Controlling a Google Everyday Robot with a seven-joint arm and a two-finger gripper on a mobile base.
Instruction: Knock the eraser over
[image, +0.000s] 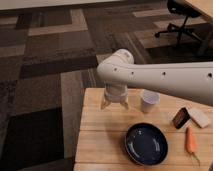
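The eraser (180, 118) is a small black block with an orange-brown edge, standing at the right side of the wooden table (100, 135). A pale whitish oblong object (198, 117) lies right beside it. An orange carrot (190, 140) lies in front of it. A white cup (149, 100) stands upright left of the eraser. My gripper (115, 103) hangs from the white arm (165, 77) over the table's back left part, left of the cup and well apart from the eraser.
A dark blue bowl (146, 143) sits near the table's front middle. Patterned carpet lies behind the table. A black office chair (181, 20) and a desk leg stand at the back right.
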